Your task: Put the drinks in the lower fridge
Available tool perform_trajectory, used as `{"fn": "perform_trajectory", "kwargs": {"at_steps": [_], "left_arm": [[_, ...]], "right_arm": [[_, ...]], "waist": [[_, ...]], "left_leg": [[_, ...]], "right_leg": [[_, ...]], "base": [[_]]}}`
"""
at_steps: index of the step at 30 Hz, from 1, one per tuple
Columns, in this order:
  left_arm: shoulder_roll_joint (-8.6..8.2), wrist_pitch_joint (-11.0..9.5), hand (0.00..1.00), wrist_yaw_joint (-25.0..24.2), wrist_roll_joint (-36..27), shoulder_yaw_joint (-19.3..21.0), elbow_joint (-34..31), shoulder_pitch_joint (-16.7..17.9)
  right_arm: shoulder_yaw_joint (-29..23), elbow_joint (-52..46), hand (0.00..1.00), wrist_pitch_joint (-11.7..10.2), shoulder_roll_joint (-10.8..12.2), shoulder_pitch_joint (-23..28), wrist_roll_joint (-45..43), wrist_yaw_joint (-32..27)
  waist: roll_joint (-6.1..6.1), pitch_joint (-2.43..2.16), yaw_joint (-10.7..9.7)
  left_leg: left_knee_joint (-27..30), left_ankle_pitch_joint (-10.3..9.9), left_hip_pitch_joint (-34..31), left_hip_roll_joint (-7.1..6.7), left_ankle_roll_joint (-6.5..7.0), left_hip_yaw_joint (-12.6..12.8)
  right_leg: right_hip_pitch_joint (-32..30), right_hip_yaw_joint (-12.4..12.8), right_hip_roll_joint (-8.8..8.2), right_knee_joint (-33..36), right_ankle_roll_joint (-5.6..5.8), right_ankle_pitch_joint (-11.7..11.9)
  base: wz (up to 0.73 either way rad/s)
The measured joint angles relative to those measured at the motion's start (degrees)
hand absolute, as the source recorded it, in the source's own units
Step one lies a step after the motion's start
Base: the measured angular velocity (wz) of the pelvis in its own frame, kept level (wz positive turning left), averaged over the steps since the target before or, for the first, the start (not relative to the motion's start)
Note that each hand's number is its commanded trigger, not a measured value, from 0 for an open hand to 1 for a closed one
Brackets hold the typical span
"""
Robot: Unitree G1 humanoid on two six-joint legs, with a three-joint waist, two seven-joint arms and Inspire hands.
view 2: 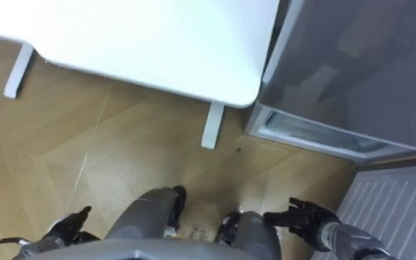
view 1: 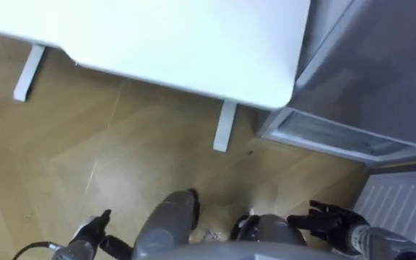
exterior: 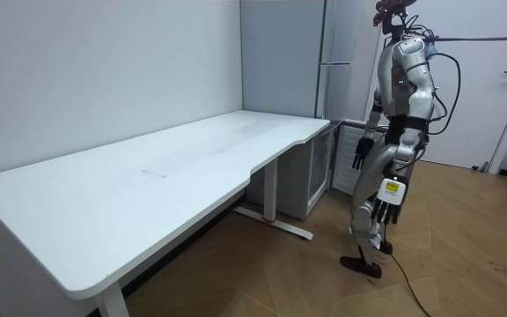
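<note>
**A:** Position note. We stand on the light-brown wooden parquet floor (view 1: 121, 144) by the rounded corner of the long white flat-topped desk (view 1: 193, 43). The desk is at 11 o'clock and the tall grey metal fridge (view 1: 374, 65) at 2 o'clock.

**B:** Hands?

**A:** The left hand (view 1: 92, 231) is low at 7 o'clock, fingers loose and straight, nothing in them. The right hand (view 1: 331, 219) is at 4 o'clock with its dark fingers spread and empty, just beside a white ribbed panel (view 1: 403, 206).

**B:** And the lower fridge?

**A:** The lower fridge (view 1: 331, 135) shows as a pale-edged opening under the grey upper door, at 2 o'clock. We judge the ribbed panel to be the inside of its door, swung open.

**B:** Drinks?

**A:** Neither hand carries one. Where they stand, we cannot tell.

**B:** Progress, then?

**A:** We judge it early. At most the compartment is open. We must yet find the drinks, grasp them, carry them over and set them inside.
</note>
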Motion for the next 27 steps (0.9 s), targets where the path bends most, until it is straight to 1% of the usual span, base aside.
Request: {"fn": "perform_trajectory", "kwargs": {"at_steps": [2, 3, 4, 5, 6, 7, 9, 10, 11, 13, 14, 15, 16, 17, 20, 24, 27], "left_arm": [[-1.05, 0.5, 0.00, 0.4, 2.5, 2.6, -0.1, 1.2], [-1.29, 0.6, 0.00, 0.6, 2.8, 3.0, -0.1, 1.3], [-1.81, 0.9, 0.00, 0.9, 3.8, 4.1, 0.0, 1.4], [-2.27, 1.1, 0.00, 1.3, 4.9, 4.8, 0.0, 1.5], [-2.50, 1.1, 0.00, 1.5, 5.0, 5.1, 0.0, 1.5], [-2.87, 1.1, 0.00, 2.0, 5.0, 5.2, 0.0, 1.5], [-3.50, 1.1, 0.00, 2.4, 5.0, 5.6, 0.1, 1.4], [-4.18, 1.1, 0.00, 2.4, 4.9, 6.4, 0.1, 1.3], [-4.60, 1.1, 0.00, 2.4, 5.0, 6.5, 0.1, 1.1], [-4.79, 1.2, 0.00, 2.4, 5.4, 6.5, 0.1, 0.9], [-4.83, 1.2, 0.00, 2.4, 6.0, 6.9, 0.2, 0.6], [-4.90, 1.2, 0.00, 2.4, 6.1, 7.4, 0.2, 0.6], [-5.07, 1.2, 0.00, 2.4, 6.1, 8.4, 0.4, 0.5], [-5.26, 1.2, 0.00, 2.4, 6.2, 9.4, 0.6, 0.5], [-6.02, 1.4, 0.00, 2.6, 6.1, 10.9, 1.9, 0.5], [-7.02, 1.6, 0.00, 3.4, 6.2, 12.9, 2.4, 0.7], [-7.33, 2.1, 0.00, 3.4, 6.2, 14.9, 3.5, 0.6]], "right_arm": [[-3.4, -0.5, 0.00, 0.0, 1.1, 2.4, 0.0, -0.8], [-3.9, -0.5, 0.00, 0.0, 1.5, 3.0, 0.1, -1.0], [-4.8, -0.6, 0.00, 0.0, 2.5, 3.8, 0.4, -1.6], [-5.7, -0.5, 0.00, 0.0, 3.5, 4.5, 0.5, -2.1], [-6.0, -0.6, 0.00, 0.0, 3.9, 4.7, 0.6, -2.3], [-6.6, -0.6, 0.00, -0.1, 4.9, 5.2, 1.0, -3.2], [-7.6, -0.6, 0.00, 0.0, 5.9, 5.5, 1.2, -4.1], [-8.0, -0.5, 0.00, 0.0, 6.3, 5.6, 1.1, -4.6], [-8.4, -0.5, 0.00, 0.0, 6.6, 5.8, 1.0, -5.2], [-9.0, -0.5, 0.00, 0.0, 6.9, 6.2, 0.9, -5.7], [-9.7, -0.5, 0.00, 0.1, 7.1, 6.4, 0.8, -5.8], [-10.0, -0.5, 0.00, 0.1, 7.2, 6.5, 0.7, -5.8], [-10.6, -0.5, 0.00, 0.1, 7.4, 6.7, 0.7, -5.8], [-11.2, -0.5, 0.00, 0.1, 7.6, 6.9, 0.7, -5.8], [-11.4, -0.4, 0.00, 0.5, 7.8, 6.9, 0.7, -5.8], [-13.3, -0.2, 0.00, 1.0, 8.2, 7.2, 0.6, -5.8], [-14.8, -0.3, 0.00, 1.8, 8.5, 7.4, 0.2, -5.8]], "waist": [[-0.27, -0.27, -0.8], [-0.46, -0.41, -1.1], [-0.86, -0.53, -1.4], [-1.23, -0.68, -1.9], [-1.30, -0.70, -2.1], [-1.43, -0.83, -2.4], [-1.49, -0.82, -3.2], [-1.30, -0.75, -3.9], [-1.18, -0.71, -4.1], [-0.96, -0.65, -4.2], [-0.74, -0.53, -4.2], [-0.71, -0.55, -4.2], [-0.56, -0.44, -4.5], [-0.49, -0.43, -4.7], [-0.19, -0.50, -5.1], [-0.10, -0.54, -5.2], [-0.01, -0.50, -5.2]], "left_leg": [[-2.7, 0.2, 3.4, -0.06, 0.26, 0.6], [-3.2, 0.2, 4.1, -0.04, 0.27, 0.8], [-4.2, 0.2, 5.8, -0.04, 0.31, 1.0], [-5.4, 0.3, 7.6, -0.05, 0.38, 1.2], [-5.8, 0.3, 8.3, -0.04, 0.39, 1.3], [-6.5, 0.3, 9.6, 0.02, 0.39, 1.5], [-7.4, 0.3, 11.2, 0.05, 0.40, 1.7], [-8.2, 0.3, 12.4, 0.06, 0.47, 1.9], [-8.9, 0.3, 13.5, 0.14, 0.51, 2.4], [-9.6, 0.3, 14.8, 0.25, 0.52, 3.0], [-10.1, 0.4, 15.6, 0.27, 0.55, 3.2], [-10.5, 0.4, 16.0, 0.26, 0.63, 3.2], [-10.9, 0.4, 16.8, 0.27, 0.70, 3.3], [-11.6, 0.6, 17.6, 0.38, 0.89, 4.0], [-12.5, 0.6, 18.9, 0.77, 1.00, 4.8], [-12.6, 0.6, 19.7, 1.22, 1.00, 5.6], [-12.5, 0.6, 20.4, 1.72, 0.99, 6.1]], "right_leg": [[3.6, -0.1, 0.39, -3.5, 0.75, 0.8], [4.3, 0.1, 0.56, -4.3, 0.93, 1.1], [6.2, 0.2, 0.86, -6.1, 1.22, 1.5], [7.9, 0.3, 1.15, -7.5, 1.50, 2.0], [8.6, 0.3, 1.31, -8.3, 1.64, 2.2], [10.4, 0.2, 1.70, -10.2, 1.85, 2.9], [12.9, 0.2, 2.08, -12.6, 2.07, 3.9], [14.2, 0.2, 2.33, -14.2, 2.25, 4.5], [15.2, 0.4, 2.53, -15.5, 2.42, 5.1], [16.5, 0.9, 2.75, -17.0, 2.50, 5.7], [17.0, 1.4, 2.77, -17.2, 2.55, 5.9], [17.1, 1.6, 2.77, -17.2, 2.56, 5.9], [17.7, 1.9, 2.76, -17.4, 2.60, 5.9], [18.0, 2.5, 2.79, -17.5, 2.60, 5.9], [18.7, 3.5, 3.20, -18.0, 2.49, 6.4], [19.0, 4.7, 3.53, -18.0, 2.21, 6.5], [19.4, 5.0, 3.89, -18.0, 1.92, 6.8]], "base": [[-0.02], [-0.09], [-0.09], [-0.06], [-0.06], [-0.07], [-0.05], [-0.08], [-0.11], [-0.20], [-0.20], [-0.13], [-0.15], [-0.18], [-0.20], [-0.13], [-0.11]]}}
